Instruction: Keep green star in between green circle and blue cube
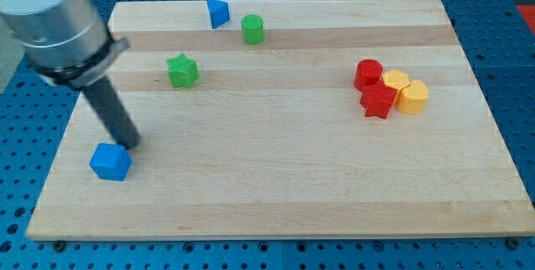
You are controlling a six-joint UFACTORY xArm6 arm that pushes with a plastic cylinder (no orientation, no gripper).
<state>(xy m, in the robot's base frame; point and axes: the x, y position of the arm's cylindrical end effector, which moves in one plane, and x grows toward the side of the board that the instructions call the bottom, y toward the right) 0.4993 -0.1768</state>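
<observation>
The green star [182,71] lies on the wooden board at the upper left. The green circle [252,29] stands above and to its right, near the board's top edge. The blue cube [110,162] lies at the lower left of the board, well below the star. My tip [130,145] is just above and to the right of the blue cube, touching or almost touching it. The rod slants up to the view's top left.
A blue triangular block [218,13] sits at the top edge, left of the green circle. At the right is a cluster: a red cylinder [368,74], a red star [378,100] and a yellow hexagon and a yellow heart. Board edge [50,186] is close to the cube.
</observation>
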